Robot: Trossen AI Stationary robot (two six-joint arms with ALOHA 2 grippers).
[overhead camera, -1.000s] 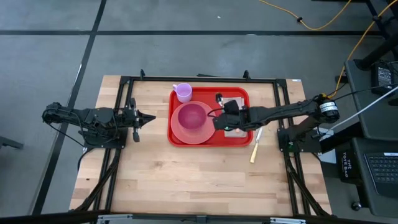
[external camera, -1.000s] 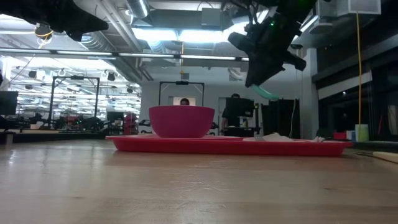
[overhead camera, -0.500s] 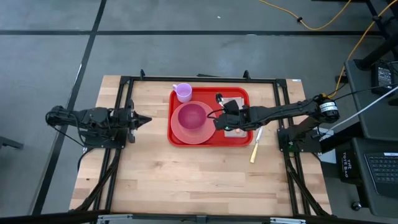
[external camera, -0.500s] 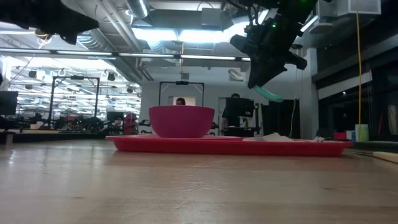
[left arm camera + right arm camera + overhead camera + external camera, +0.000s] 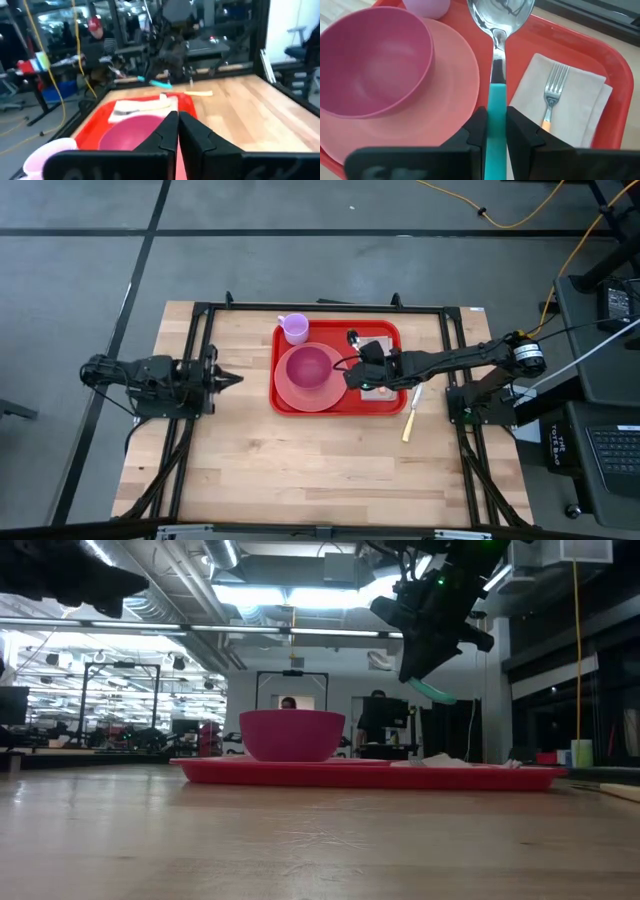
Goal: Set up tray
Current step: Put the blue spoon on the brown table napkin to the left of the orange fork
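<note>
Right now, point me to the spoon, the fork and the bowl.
spoon (image 5: 496,107): right wrist view, on the teal handle between the end effector's fingers.
fork (image 5: 551,90): right wrist view, on the neck just below the tines.
bowl (image 5: 370,62): right wrist view, on the inside of the bowl.

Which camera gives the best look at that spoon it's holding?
The right wrist view: the spoon fills the picture, teal handle clamped in the jaws. The low view shows only its teal end, the left wrist view a distant teal streak, and the high view barely anything.

Bowl (image 5: 309,366) on plate (image 5: 298,391) in tray (image 5: 385,406); napkin (image 5: 575,97) beside plate; fork (image 5: 552,92) on napkin.
</note>
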